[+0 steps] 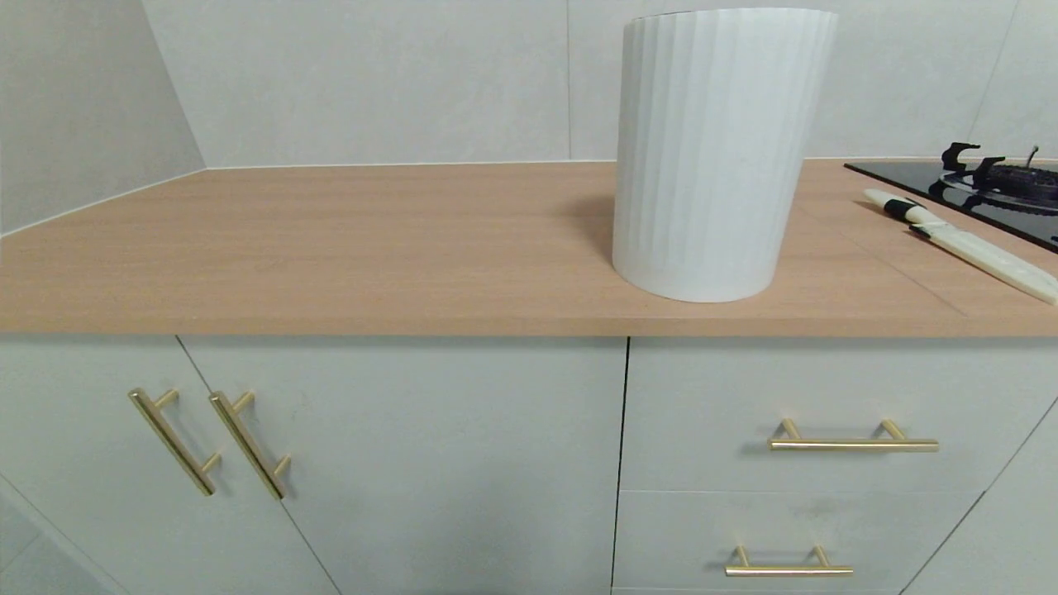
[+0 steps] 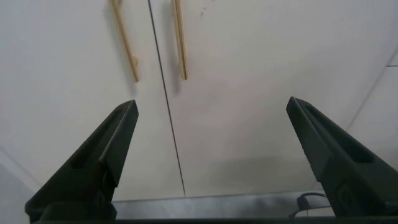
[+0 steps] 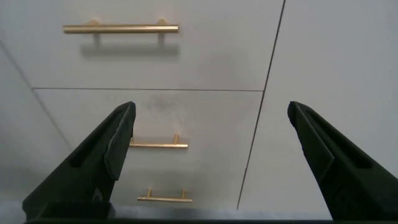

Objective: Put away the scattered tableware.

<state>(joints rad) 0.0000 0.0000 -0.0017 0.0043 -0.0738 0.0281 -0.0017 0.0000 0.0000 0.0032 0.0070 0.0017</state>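
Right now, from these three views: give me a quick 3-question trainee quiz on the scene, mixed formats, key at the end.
1. True or false: the knife lies inside the white ribbed container.
2. The left end effector faces: A) two cabinet doors B) a sink C) a window.
3. Fill in: the right end effector, facing the drawer fronts, is ____.
Key: 1 false, it lies on the countertop beside the container; 2 A; 3 open.
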